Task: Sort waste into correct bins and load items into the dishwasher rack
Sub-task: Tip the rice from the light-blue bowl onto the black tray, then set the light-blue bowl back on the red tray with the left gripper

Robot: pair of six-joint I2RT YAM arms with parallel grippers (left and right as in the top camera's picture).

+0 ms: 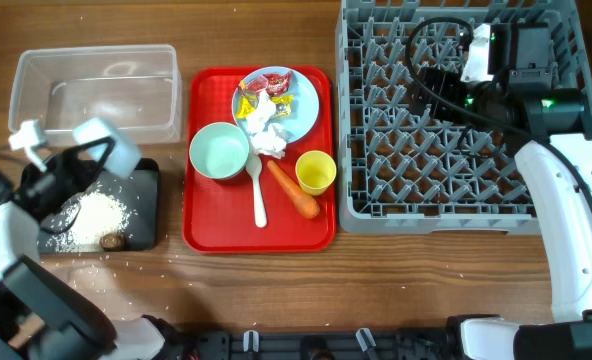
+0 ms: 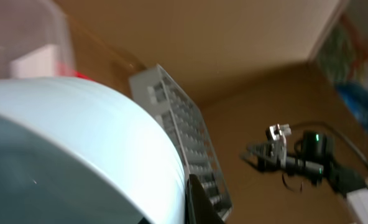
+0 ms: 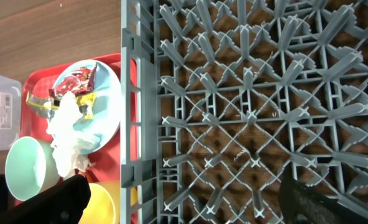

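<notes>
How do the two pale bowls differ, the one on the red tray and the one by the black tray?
The first bowl sits upright on the red tray, mouth up, touched by no tool. The second bowl is tipped sideways at the black tray's edge, held in the left tool. Both are round and pale blue-green.

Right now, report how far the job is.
Done: rice and the lump lie in the black tray. In hand: the left gripper holds a bowl tilted over that tray; the right gripper hangs open over the rack, which holds nothing. Left: tissue, wrappers, carrot, second bowl, plate, cup and spoon, all on the red tray.
</notes>
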